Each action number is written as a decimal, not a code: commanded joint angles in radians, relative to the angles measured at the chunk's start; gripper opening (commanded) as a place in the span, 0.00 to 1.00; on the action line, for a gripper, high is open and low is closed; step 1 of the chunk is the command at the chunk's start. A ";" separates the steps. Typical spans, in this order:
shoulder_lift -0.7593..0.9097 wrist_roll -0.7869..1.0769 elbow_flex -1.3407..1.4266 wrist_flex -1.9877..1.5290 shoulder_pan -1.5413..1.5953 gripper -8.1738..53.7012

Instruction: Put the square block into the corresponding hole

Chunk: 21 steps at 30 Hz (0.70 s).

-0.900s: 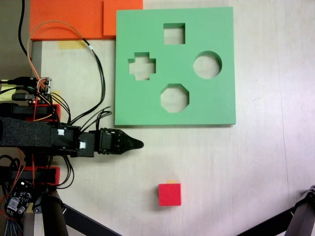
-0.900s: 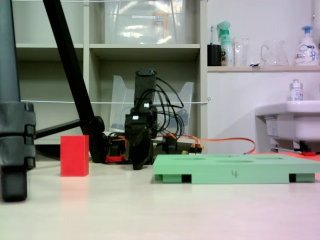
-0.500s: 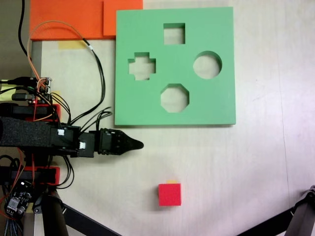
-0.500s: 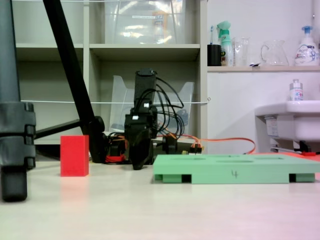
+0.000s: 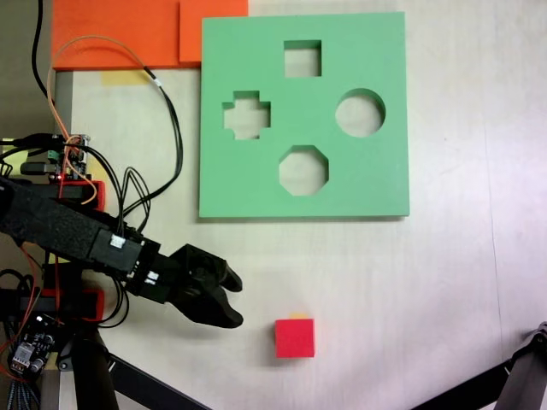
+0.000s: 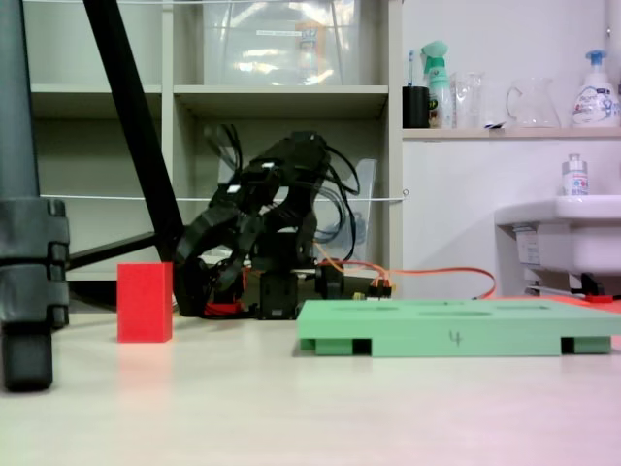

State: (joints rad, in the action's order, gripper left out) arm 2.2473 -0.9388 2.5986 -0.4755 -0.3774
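A: Starting nearest, in the low fixed view: tripod leg [image 6: 24, 291] looming at the left edge; red square block [image 6: 145, 302] sitting upright on the bench [image 6: 291, 408] just behind it, untouched.

B: Seeing the same from above; square block [image 5: 295, 337] resting alone on pale bench [image 5: 444, 282], well below the green board [image 5: 376, 171]; gripper [image 5: 232, 301] hanging just to its left, not touching.

A: Reading the gripper as parted; two dark tips spread in the top view, nothing between them.

B: Agreeing; in the low view, gripper [image 6: 199, 282] angling down towards the cube, apparently still short of it.

A: Judging the step as the reach; probably best lining both tips across opposite flat faces, coming down square and low, closing gently, foam likely squashing or skidding otherwise.

B: Then lifting clear of the board edge before travelling; corresponding hole [image 5: 302, 58] lying at the far side, beyond the octagonal cutout [image 5: 303, 170], with the cross cutout [image 5: 246, 115] and round cutout [image 5: 360, 113] between.

A: Keeping the cube's sides parallel to the hole; tight fit likely.

B: Watching the loose cables [image 5: 167, 128] trailing near the board's left edge; orange slabs [image 5: 128, 30] sitting beyond, out of the path; shelves [image 6: 281, 92] and a sink [image 6: 568, 233] standing far behind.
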 commanded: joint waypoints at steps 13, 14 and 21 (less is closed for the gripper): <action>-0.420 -0.229 -1.052 -1.042 -0.038 0.60; -0.526 -0.230 -1.193 -1.138 -0.032 0.73; -0.753 -0.227 -1.381 -1.181 -0.006 0.88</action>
State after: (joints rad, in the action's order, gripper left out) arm 1.4910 -1.1536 1.2671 -1.6199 -0.3758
